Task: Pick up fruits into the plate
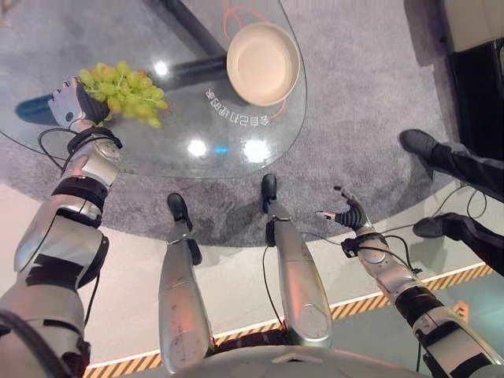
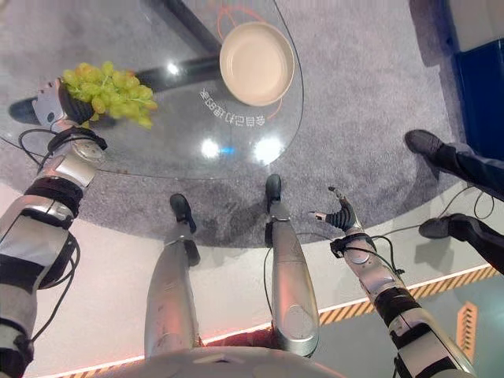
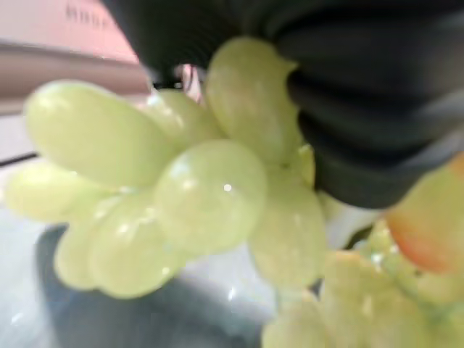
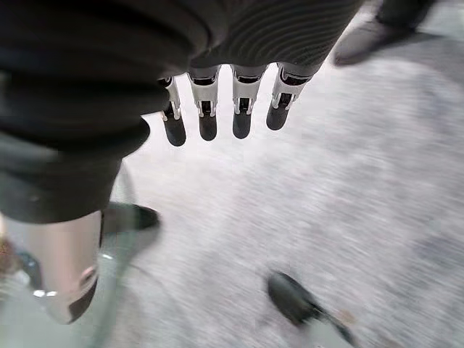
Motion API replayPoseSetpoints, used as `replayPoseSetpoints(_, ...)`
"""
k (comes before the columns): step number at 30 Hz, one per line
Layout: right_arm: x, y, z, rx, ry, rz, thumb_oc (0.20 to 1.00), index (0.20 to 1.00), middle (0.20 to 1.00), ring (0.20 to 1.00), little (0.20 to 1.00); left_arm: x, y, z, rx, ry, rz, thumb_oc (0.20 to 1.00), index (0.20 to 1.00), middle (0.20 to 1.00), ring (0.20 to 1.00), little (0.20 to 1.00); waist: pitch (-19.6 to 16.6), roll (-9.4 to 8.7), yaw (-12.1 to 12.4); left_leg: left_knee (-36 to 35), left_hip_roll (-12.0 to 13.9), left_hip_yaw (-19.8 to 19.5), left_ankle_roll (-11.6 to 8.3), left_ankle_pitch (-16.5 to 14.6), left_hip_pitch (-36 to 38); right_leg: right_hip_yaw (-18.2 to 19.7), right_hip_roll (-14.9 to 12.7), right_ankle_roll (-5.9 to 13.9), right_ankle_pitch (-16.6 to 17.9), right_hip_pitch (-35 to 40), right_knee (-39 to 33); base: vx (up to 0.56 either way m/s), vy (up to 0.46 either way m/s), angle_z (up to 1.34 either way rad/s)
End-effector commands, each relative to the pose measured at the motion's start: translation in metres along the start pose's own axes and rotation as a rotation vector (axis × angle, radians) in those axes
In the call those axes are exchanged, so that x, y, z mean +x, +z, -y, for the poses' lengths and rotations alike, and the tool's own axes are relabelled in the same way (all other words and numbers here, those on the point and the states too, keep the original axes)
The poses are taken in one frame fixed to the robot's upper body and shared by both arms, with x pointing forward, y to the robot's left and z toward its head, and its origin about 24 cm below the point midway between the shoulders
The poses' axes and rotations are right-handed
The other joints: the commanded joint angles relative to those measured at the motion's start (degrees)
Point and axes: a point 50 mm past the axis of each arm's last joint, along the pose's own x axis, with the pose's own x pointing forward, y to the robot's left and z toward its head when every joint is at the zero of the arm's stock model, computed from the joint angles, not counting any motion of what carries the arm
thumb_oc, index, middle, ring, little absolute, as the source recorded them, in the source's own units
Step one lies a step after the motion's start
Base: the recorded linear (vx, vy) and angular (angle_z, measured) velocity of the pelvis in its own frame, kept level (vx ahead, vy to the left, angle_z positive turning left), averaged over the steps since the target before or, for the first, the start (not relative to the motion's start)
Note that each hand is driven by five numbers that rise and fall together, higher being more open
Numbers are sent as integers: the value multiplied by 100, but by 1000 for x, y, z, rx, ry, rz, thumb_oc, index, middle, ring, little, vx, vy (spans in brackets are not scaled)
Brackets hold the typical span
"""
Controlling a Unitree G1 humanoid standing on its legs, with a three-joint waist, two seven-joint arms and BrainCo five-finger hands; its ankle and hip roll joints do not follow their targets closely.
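Left hand [image 1: 72, 102] clenched on green grapes [image 1: 126, 93] above glass worktop [image 1: 157, 150]; plate [image 1: 263, 63] well apart; right hand [image 1: 350, 214] relaxed, released.

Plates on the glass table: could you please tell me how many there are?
1. The cream plate sits empty on the glass table, towards its far right edge, apart from the green grapes at the left hand.

This is looking like a showroom or demo hall: a round-cornered glass worktop [image 1: 157, 150] with printed lettering is standing on grey carpet [image 1: 354, 94], yellow-and-black hazard tape [image 1: 441, 279] is marking off the floor, and a person's dark shoes [image 1: 417, 142] are waiting nearby.
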Motion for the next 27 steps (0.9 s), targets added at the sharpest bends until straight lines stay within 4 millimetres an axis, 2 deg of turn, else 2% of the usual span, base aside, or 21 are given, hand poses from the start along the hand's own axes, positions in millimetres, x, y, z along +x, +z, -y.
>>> replayPoseSetpoints(1,-11,1,32,-23,-91,68,1000,1000,1000,1000,1000,11,-5,-34,8,165,84,200,200,200,200,200,-19,389,35,70,-712,38,192,-654,412,-343,377,-177,-838,686,155,7,14,11)
replayPoseSetpoints(6,-11,19,47,-4,-91,158,1000,1000,1000,1000,1000,4,-5,-38,44,165,167,200,200,200,200,200,-268,450,103,-168,-689,47,190,-669,869,-381,297,-144,-859,1174,-47,31,1,11)
replayPoseSetpoints(11,-13,41,57,-18,-65,260,1000,1000,1000,1000,1000,-17,-22,-32,94,116,236,200,200,200,200,200,-827,569,153,-625,-642,52,158,-628,1502,-421,209,-46,-755,1829,-508,123,16,1)
replayPoseSetpoints(16,-12,66,73,-107,17,356,1000,1000,1000,1000,1000,-31,-24,-29,180,62,361,200,200,200,200,200,-1211,687,200,-833,-651,37,149,-657,1906,-461,173,-4,-742,2260,-741,109,35,0)
replayPoseSetpoints(17,-10,77,77,-98,107,383,1000,1000,1000,1000,1000,-33,-22,-31,207,49,413,200,200,200,200,200,-1307,708,230,-877,-635,31,142,-660,2019,-489,148,9,-730,2374,-794,77,5,3)
replayPoseSetpoints(19,-6,89,80,-103,177,404,1000,1000,1000,1000,1000,-34,-17,-33,236,33,469,200,200,200,200,200,-1402,713,267,-917,-628,31,136,-663,2132,-525,126,19,-708,2507,-865,61,-9,1)
replayPoseSetpoints(22,2,117,78,-80,347,439,1000,1000,1000,1000,1000,-36,-3,-35,299,-7,598,200,200,200,200,200,-1592,710,358,-981,-587,30,124,-656,2333,-621,86,38,-678,2733,-958,76,-37,-3)
replayPoseSetpoints(24,6,133,71,-54,453,448,1000,1000,1000,1000,1000,-38,6,-35,335,-38,680,200,200,200,200,200,-1703,704,414,-1014,-562,36,117,-654,2441,-683,72,42,-666,2863,-1005,98,-47,-4)
replayPoseSetpoints(25,10,148,60,-33,557,450,1000,1000,1000,1000,1000,-41,16,-32,372,-67,760,200,200,200,200,200,-1831,701,464,-1031,-547,29,113,-665,2540,-712,73,42,-667,2980,-1030,143,-53,3)
replayPoseSetpoints(27,11,160,48,-12,656,450,1000,1000,1000,1000,1000,-45,26,-30,392,-87,827,200,200,200,200,200,-1965,697,520,-1062,-540,29,123,-680,2651,-744,73,44,-676,3097,-1061,123,-34,2)
